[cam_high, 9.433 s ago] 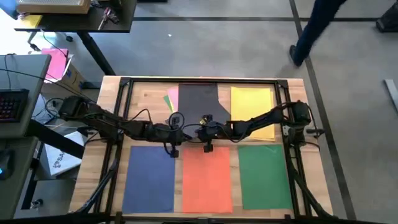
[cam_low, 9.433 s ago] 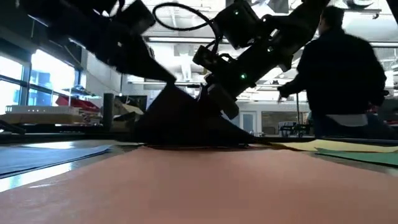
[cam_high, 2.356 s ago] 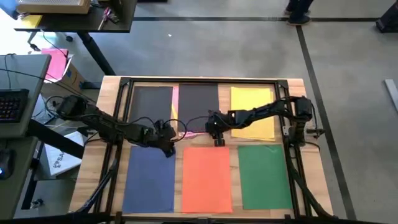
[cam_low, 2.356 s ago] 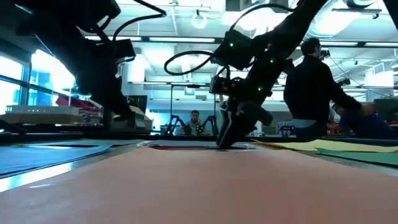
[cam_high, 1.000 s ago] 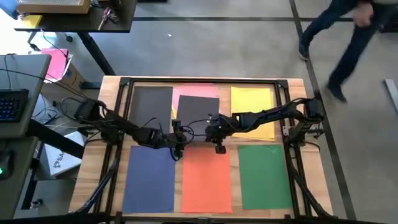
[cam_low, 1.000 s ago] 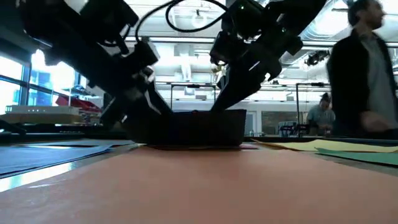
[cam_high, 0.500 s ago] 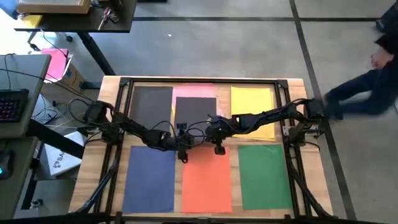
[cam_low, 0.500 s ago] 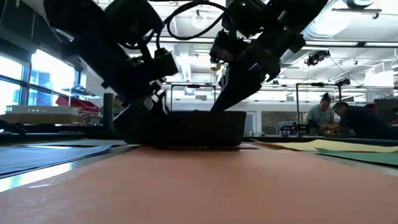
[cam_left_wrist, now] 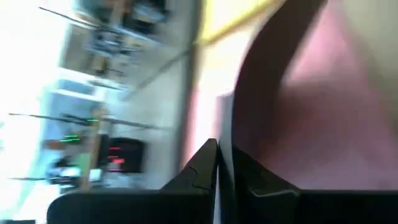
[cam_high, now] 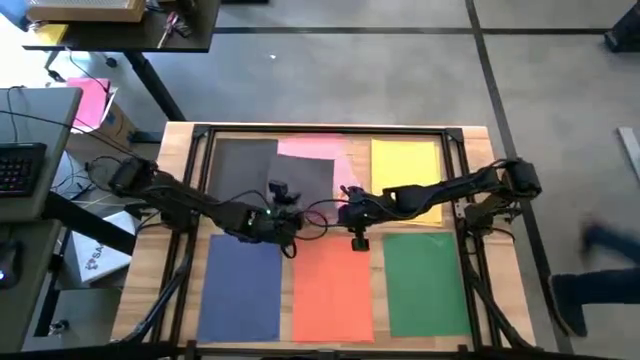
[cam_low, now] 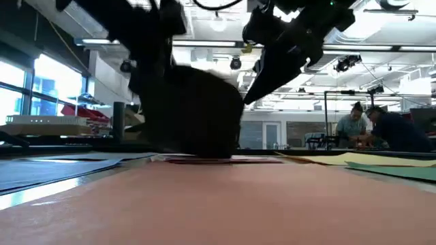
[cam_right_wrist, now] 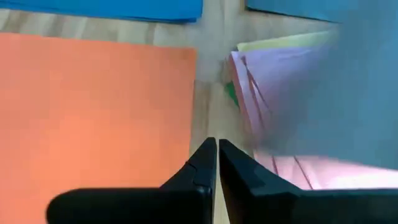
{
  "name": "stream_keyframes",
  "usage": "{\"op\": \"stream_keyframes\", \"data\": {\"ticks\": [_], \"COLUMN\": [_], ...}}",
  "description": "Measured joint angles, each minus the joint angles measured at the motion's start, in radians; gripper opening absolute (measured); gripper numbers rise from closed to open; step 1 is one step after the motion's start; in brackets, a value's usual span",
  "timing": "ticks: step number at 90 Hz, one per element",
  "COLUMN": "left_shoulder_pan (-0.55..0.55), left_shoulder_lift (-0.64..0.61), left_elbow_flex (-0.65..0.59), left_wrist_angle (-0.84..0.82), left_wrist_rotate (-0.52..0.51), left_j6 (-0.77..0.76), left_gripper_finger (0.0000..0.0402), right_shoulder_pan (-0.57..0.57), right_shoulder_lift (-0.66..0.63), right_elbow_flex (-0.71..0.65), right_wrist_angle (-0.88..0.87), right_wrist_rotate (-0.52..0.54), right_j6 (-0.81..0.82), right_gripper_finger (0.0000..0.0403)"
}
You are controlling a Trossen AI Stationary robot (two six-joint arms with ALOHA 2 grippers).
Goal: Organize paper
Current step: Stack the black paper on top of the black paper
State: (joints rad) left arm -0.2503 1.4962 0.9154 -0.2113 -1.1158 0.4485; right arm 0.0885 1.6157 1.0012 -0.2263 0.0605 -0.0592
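High view shows the paper laid out in a grid on the wooden table [cam_high: 180, 150]: dark grey sheet [cam_high: 240, 165] far left, yellow sheet [cam_high: 405, 165] far right, blue sheet [cam_high: 240, 290], orange sheet [cam_high: 332, 295] and green sheet [cam_high: 425, 285] along the near row. A second dark grey sheet [cam_high: 305, 185] in the far middle has lifted and swung leftward since half a second ago, baring more of the pink sheet [cam_high: 320, 148] beneath, so the stack is likely being separated. The left gripper [cam_high: 283, 222] appears to pinch that raised sheet, its fingers pressed together in the left wrist view. The right gripper [cam_high: 357, 240] hovers just beside the pink stack's near edge, fingers together and empty. Cables trail around both arms. Off the table, a keyboard [cam_high: 15, 165] and a brighter pink sheet [cam_high: 88, 100] sit on the left.
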Motion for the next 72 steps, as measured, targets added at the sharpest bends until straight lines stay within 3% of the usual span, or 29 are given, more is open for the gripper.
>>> {"op": "stream_keyframes", "data": {"ticks": [9, 18, 24, 36, 44, 59, 72], "left_shoulder_pan": [0.01, -0.01, -0.039, -0.087, -0.116, -0.133, -0.125], "left_shoulder_lift": [-0.086, -0.158, -0.181, -0.166, -0.137, -0.131, -0.132], "left_elbow_flex": [0.003, 0.004, 0.003, 0.0, -0.027, -0.161, -0.178], "left_wrist_angle": [-0.003, -0.077, -0.208, -0.543, -0.685, -0.696, -0.605], "left_wrist_rotate": [-0.085, -0.077, -0.04, 0.14, 0.15, 0.184, 0.21], "left_j6": [0.147, 0.178, 0.074, -0.274, -0.487, -0.628, -0.555], "left_gripper_finger": [0.0, 0.0, 0.0, 0.0, 0.0, 0.0, 0.0], "right_shoulder_pan": [0.011, 0.019, 0.026, 0.03, 0.03, 0.03, 0.03], "right_shoulder_lift": [-0.001, -0.001, -0.001, -0.001, -0.001, -0.001, 0.0], "right_elbow_flex": [0.0, 0.0, 0.0, 0.0, 0.0, 0.0, 0.0], "right_wrist_angle": [0.004, 0.004, 0.004, 0.007, 0.016, 0.032, 0.032], "right_wrist_rotate": [0.0, 0.0, 0.0, 0.0, 0.0, 0.0, -0.001], "right_j6": [0.01, 0.018, 0.018, 0.018, 0.014, 0.009, 0.012], "right_gripper_finger": [0.0, 0.0, 0.0, 0.0, 0.0, 0.0, 0.0]}}
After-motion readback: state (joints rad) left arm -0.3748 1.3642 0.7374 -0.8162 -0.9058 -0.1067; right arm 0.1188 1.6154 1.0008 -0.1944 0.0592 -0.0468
